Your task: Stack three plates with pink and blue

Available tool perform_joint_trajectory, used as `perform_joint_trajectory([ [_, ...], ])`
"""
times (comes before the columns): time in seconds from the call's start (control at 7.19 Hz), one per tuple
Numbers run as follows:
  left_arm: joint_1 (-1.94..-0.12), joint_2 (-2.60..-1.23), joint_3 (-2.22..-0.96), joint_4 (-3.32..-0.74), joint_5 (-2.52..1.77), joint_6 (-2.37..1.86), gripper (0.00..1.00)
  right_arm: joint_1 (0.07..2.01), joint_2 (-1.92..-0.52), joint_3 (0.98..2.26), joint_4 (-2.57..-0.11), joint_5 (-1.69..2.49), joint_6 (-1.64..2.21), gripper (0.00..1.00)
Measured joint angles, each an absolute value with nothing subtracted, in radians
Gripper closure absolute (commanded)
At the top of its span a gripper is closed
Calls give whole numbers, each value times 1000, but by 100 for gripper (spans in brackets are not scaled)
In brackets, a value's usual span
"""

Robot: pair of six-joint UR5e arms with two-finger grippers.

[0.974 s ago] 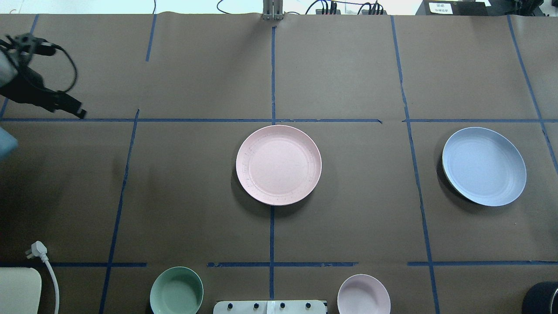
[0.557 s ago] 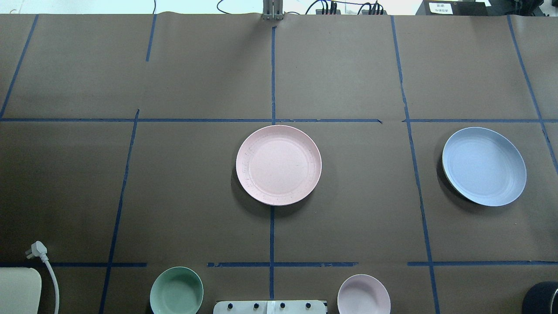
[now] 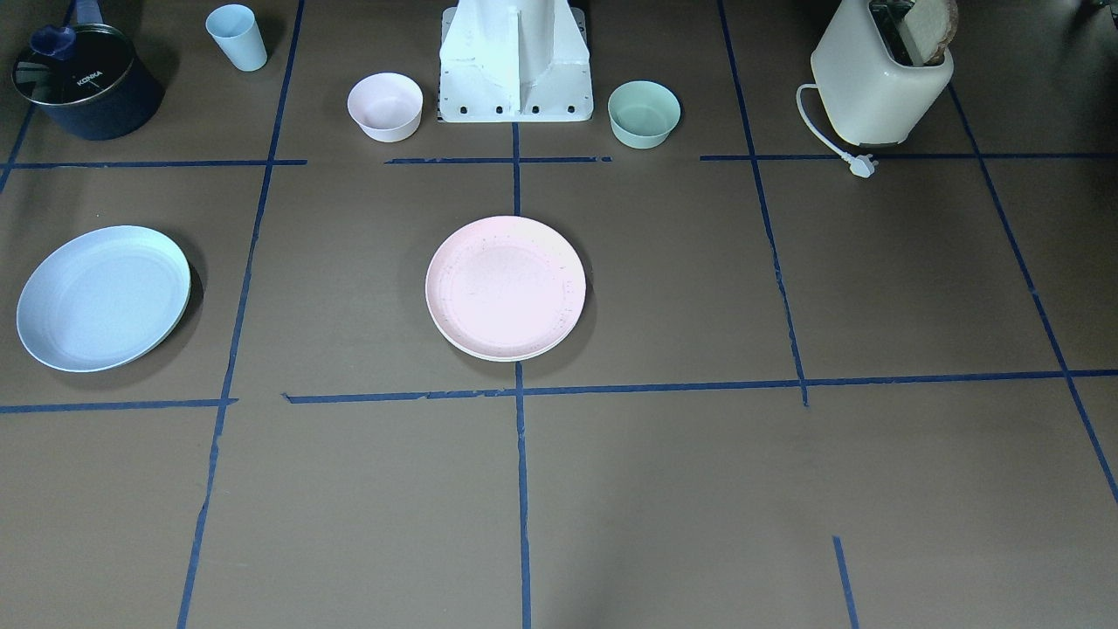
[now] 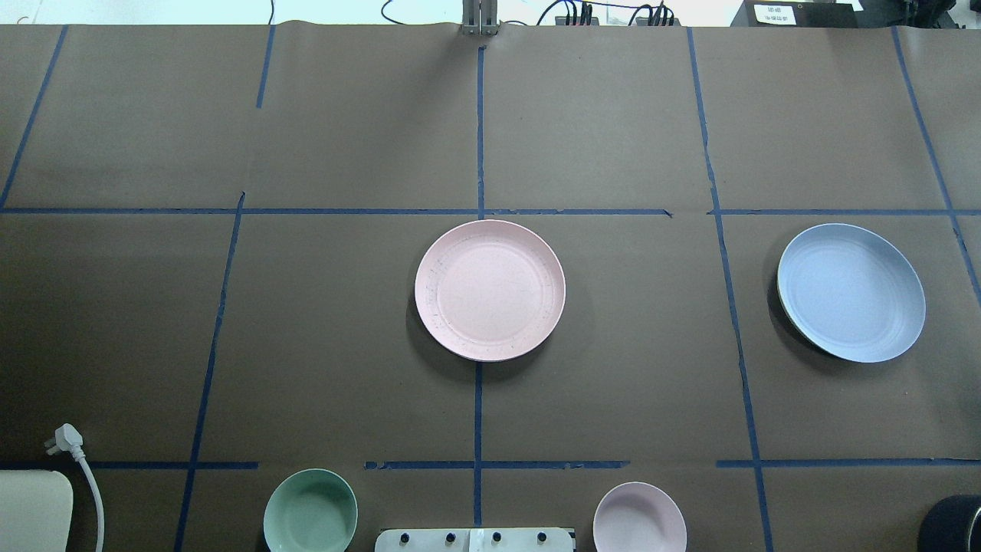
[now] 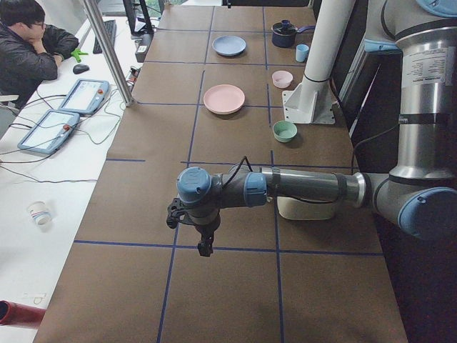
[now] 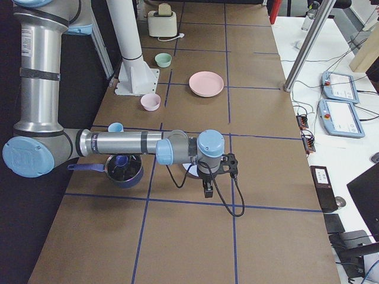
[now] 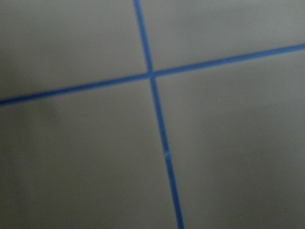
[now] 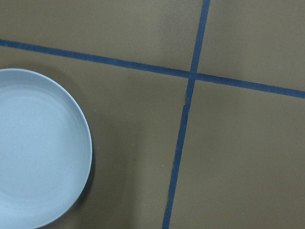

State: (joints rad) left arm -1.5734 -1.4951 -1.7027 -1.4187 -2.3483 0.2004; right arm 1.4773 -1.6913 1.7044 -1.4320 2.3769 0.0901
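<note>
pink plate [image 4: 490, 290] central, blue plate [image 4: 851, 292] well apart

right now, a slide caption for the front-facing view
Pink plate centred and blue plate apart on the taped table, not yet stacked

Arms [image 5: 307, 187]: silver tubes, light-blue joint caps [image 6: 211, 142]. Left pincer [image 5: 205, 249] and right pincer [image 6: 208, 191] black; cable [image 6: 235, 214] black, looped. White pedestal [image 3: 515, 61], dark bolts [image 3: 499, 111] along its foot.
</note>
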Motion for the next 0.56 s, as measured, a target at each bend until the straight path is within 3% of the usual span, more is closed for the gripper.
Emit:
perform_joint_trajectory([
  [0.56,-1575,-1489,-1711,-1426,-2349,199,0,1277,-1713,1496,-810,2368,607,0],
])
